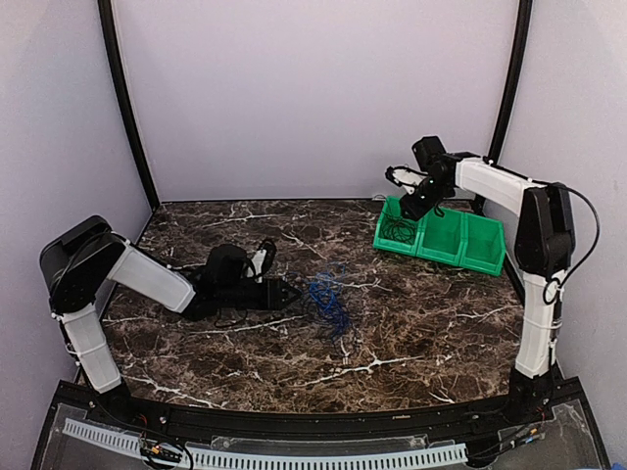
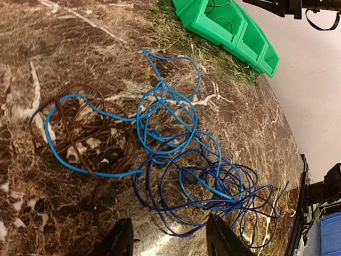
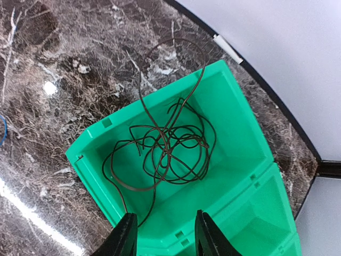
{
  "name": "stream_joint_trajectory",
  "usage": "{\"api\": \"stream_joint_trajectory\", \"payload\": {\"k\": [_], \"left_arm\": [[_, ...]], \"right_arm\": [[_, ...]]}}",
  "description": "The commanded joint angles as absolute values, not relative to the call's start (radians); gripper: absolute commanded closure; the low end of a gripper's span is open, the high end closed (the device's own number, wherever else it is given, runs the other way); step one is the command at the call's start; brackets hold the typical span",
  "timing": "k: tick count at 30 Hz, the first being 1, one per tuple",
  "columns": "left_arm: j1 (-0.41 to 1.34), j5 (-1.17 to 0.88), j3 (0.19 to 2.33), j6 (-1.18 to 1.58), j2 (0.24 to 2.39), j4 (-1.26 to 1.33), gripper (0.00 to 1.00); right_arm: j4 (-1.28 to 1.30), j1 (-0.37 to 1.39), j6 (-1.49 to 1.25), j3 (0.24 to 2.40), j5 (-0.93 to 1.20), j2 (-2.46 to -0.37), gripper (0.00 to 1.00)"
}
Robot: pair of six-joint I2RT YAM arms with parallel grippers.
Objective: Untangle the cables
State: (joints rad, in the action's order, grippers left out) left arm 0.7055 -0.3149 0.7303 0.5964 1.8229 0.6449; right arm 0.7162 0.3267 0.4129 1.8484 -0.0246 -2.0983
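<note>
- Dark brown marble-patterned tabletop [image 1: 411, 333], white-veined, enclosed by plain pale lilac walls [image 1: 313, 98].
- Green plastic bin row [image 1: 460, 257], with several open compartments side by side, at the far right of the tabletop.
- Loose clump of very thin bright blue wires [image 1: 328, 299], lying flat near the middle of the tabletop, well apart from the bin row. The left wrist view shows many overlapping loops [image 2: 181, 144].
- Thin dark brownish wire [image 2: 69, 140], coiled on the tabletop at one side of the clump and interlaced with one large blue loop.
- Thin black wire [image 3: 165, 154], loosely coiled inside the end compartment of the bin row, the leftmost in the overhead view. One long loop reaches out past the rim.
- Left gripper [image 1: 294, 291], black, two-fingered, low over the tabletop and pointed at the blue clump just beside it. Its fingers [image 2: 120, 240] stand apart with nothing between them.
- Right gripper [image 3: 162, 234], black, two-fingered, poised above the compartment that contains the black wire. Its fingers stand apart and nothing is clamped; one strand runs close by a finger.
</note>
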Motion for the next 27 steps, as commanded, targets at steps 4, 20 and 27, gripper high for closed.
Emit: {"api": "stream_joint_trajectory", "payload": {"k": [4, 20, 27], "left_arm": [[0.712, -0.249, 0.765, 0.475, 1.710, 0.530, 0.50], [0.715, -0.253, 0.810, 0.499, 1.719, 0.475, 0.49], [0.726, -0.246, 0.800, 0.516, 1.719, 0.478, 0.49]], "right_arm": [[0.741, 0.347, 0.418, 1.775, -0.005, -1.928, 0.60], [0.579, 0.385, 0.457, 1.828, -0.067, -2.081, 0.54], [0.625, 0.346, 0.448, 2.032, -0.092, -2.274, 0.54]]}}
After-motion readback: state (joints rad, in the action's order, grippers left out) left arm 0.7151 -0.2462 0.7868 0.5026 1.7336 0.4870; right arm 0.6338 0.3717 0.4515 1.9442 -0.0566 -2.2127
